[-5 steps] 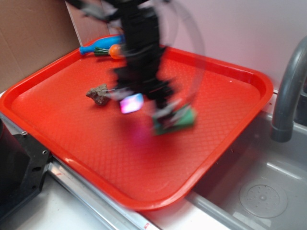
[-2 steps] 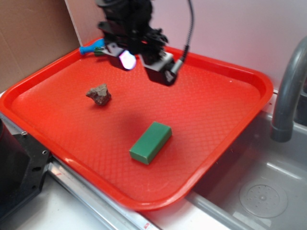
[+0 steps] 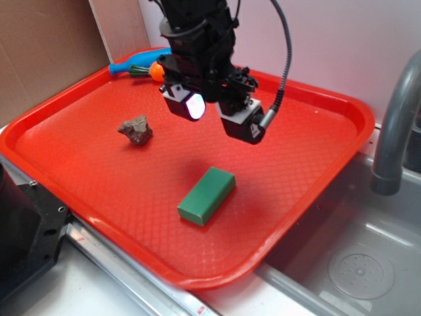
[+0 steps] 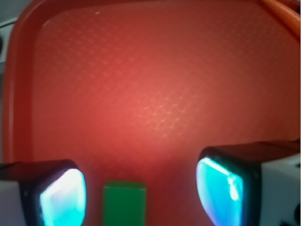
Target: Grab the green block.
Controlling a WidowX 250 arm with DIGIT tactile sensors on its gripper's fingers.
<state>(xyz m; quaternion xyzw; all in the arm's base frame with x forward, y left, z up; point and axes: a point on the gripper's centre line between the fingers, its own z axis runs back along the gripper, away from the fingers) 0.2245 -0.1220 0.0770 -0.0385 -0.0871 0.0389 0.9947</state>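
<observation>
My end effector (image 3: 216,117) has risen a little since a moment ago, and it now hangs above the red tray (image 3: 342,112) just behind the green block (image 3: 206,195), fingers spread wide and holding nothing. The green block lies flat near the tray's front edge, unmoved over that stretch and well apart from the brown rock (image 3: 135,130). In the wrist view it (image 4: 124,203) sits low between the two glowing pads (image 4: 63,197), so I judge I am roughly lined up and mostly need to descend before closing.
</observation>
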